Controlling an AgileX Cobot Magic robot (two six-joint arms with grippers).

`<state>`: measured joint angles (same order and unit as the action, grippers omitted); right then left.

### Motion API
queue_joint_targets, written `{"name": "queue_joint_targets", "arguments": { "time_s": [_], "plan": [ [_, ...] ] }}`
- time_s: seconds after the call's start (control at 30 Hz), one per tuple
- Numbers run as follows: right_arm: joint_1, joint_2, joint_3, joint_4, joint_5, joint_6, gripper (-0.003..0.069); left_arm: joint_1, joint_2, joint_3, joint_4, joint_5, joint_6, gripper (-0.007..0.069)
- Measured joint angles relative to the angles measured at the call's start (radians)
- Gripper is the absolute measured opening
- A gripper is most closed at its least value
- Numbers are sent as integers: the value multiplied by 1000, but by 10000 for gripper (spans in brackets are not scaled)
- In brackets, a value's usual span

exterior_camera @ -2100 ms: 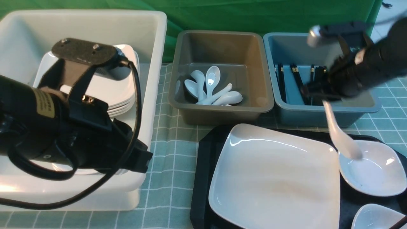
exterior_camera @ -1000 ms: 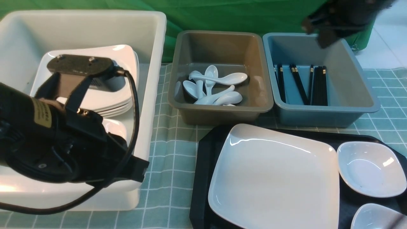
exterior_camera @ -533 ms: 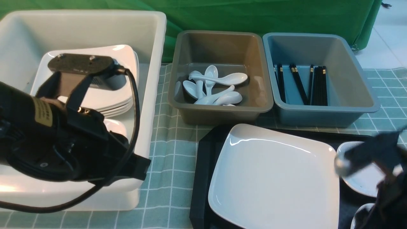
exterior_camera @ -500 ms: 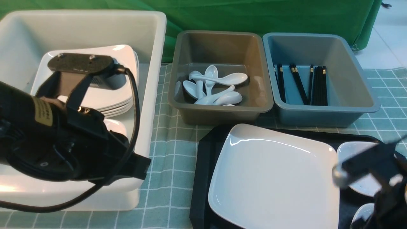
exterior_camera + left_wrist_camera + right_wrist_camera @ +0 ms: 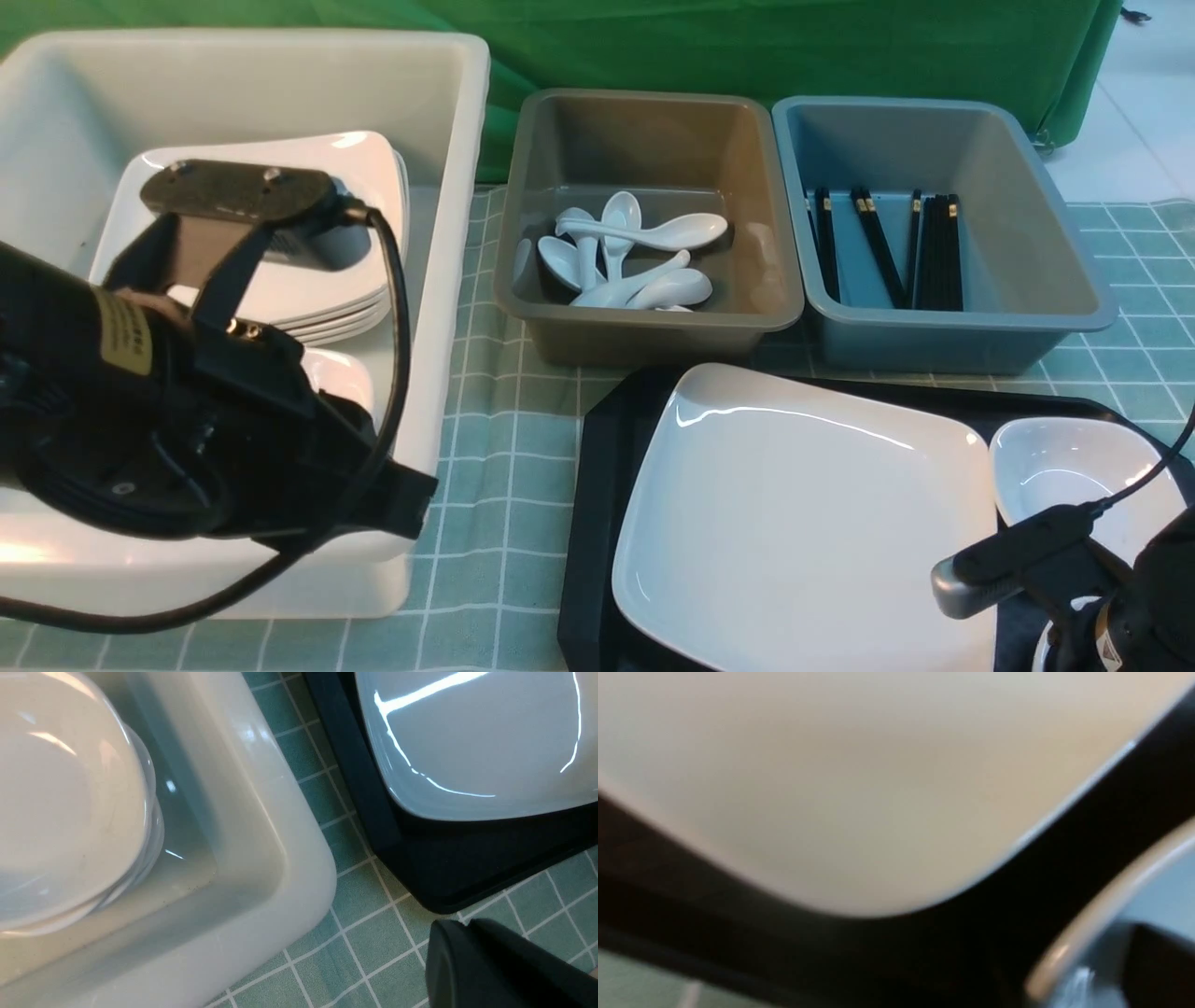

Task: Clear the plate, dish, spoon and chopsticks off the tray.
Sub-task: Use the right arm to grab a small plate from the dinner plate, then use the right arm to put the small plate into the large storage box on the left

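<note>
Left claw is pinched right shut with nothing in it, hanging over the checked cloth on the tabletop, just off the rounded corner of the white bin and close to a corner of the black tray. Inside that bin a stack of plates leans at the far end, and from the left wrist a pile of small dishes shows near the bin's corner. On the tray, the big white plate sits flat and takes up most of the left side, and the little dish sits just beside it on the right. The right arm is low at the tray's near right corner, partly covering the dish. Its wrist view is a blur of plate edge, tray and a dish rim; the right claw is partly open and closing, but I cannot tell whether it has anything. Over in the grey bin, a spoon lies crosswise on top of the other spoons. Black chopsticks lie in the blue bin next door.
</note>
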<state>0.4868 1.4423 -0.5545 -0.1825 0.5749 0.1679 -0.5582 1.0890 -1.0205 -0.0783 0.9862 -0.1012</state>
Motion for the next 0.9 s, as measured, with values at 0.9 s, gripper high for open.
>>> {"name": "queue_joint_targets", "arguments": {
  "time_s": [0.9],
  "plan": [
    [65, -148, -761, 249, 235, -260, 62, 280, -63, 0, 229, 85, -179, 10]
  ]
}}
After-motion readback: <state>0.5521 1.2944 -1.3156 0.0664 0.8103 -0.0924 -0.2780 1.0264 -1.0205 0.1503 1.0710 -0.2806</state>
